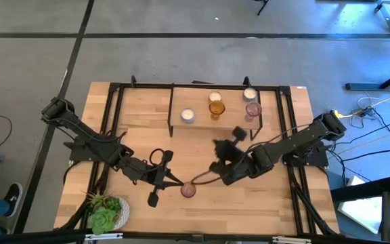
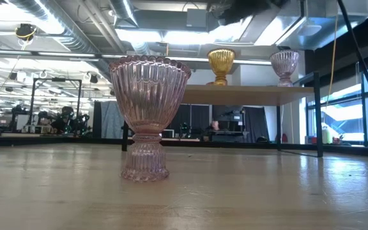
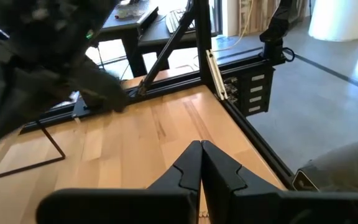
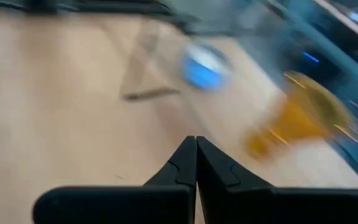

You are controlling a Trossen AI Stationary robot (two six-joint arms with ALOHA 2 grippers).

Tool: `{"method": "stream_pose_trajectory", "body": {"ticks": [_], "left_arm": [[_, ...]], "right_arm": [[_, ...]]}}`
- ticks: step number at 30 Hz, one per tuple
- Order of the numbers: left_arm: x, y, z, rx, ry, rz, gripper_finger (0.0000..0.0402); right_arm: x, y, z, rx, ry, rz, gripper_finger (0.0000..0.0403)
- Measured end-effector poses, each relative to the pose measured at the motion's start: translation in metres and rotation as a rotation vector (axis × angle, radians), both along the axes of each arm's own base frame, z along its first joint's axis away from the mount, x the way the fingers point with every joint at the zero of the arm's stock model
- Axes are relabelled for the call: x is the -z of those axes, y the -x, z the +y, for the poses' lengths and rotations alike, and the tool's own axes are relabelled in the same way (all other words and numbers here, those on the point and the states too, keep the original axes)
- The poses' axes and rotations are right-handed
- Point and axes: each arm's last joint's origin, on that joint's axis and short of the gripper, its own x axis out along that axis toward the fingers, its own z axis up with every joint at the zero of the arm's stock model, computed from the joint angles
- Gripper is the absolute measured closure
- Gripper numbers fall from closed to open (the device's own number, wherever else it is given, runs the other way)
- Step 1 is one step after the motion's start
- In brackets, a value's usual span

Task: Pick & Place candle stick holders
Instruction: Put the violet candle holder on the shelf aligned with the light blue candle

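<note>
A pinkish-purple candle stick holder [image 1: 189,190] [image 2: 147,118] stands upright on its foot on the wooden table, near the front middle. On a raised shelf [image 2: 254,94] at the far side stand an amber holder [image 1: 216,108] [image 4: 297,118], a pink one [image 1: 252,109] [image 2: 285,66] and whitish ones [image 1: 187,115] [image 1: 249,93]. My left gripper [image 1: 178,181] [image 3: 201,144] is shut and empty, just left of the pink holder on the table. My right gripper [image 1: 217,146] [image 4: 196,139] is shut and empty, above the table's middle, pointing toward the shelf.
A leafy green plant in a white pot [image 1: 107,213] sits at the near left corner. A black metal frame [image 1: 117,102] runs around the table, and the shelf's thin legs [image 1: 170,112] stand on the far half. Bare wood lies to the right of the pink holder.
</note>
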Motion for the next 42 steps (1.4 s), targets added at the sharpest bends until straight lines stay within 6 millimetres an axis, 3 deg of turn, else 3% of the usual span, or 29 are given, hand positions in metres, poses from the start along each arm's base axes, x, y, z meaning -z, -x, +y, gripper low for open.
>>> {"method": "stream_pose_trajectory", "body": {"ticks": [6,10,18,22,26,31,38,42], "left_arm": [[0.0,0.0,0.0,0.0,-0.001,0.001,0.0398],[0.0,0.0,0.0,0.005,-0.001,0.005,0.0398],[0.0,0.001,-0.001,0.019,0.001,0.006,0.0397],[0.0,0.001,-0.001,0.019,0.001,0.006,0.04],[0.001,0.001,-0.002,0.019,0.009,0.008,0.0398],[0.0,0.001,-0.002,0.014,0.027,0.011,0.0396],[0.008,-0.004,-0.004,-0.001,0.06,0.037,0.04],[0.022,-0.013,-0.006,-0.026,0.082,0.087,0.0398]], "right_arm": [[-0.012,-0.024,0.019,-0.364,-0.016,-0.079,0.0398],[-0.004,-0.027,0.024,-0.542,-0.018,-0.06,0.0398],[0.008,-0.026,0.019,-0.563,0.006,-0.01,0.0398],[0.013,-0.025,0.023,-0.658,0.009,0.01,0.0398],[0.012,-0.015,0.021,-0.687,0.031,-0.015,0.0398],[0.029,0.01,0.006,-0.662,0.018,-0.007,0.0398],[0.045,0.058,-0.025,-0.648,-0.016,-0.291,0.0398],[0.043,0.081,-0.035,-0.744,-0.024,-0.52,0.0398]]}}
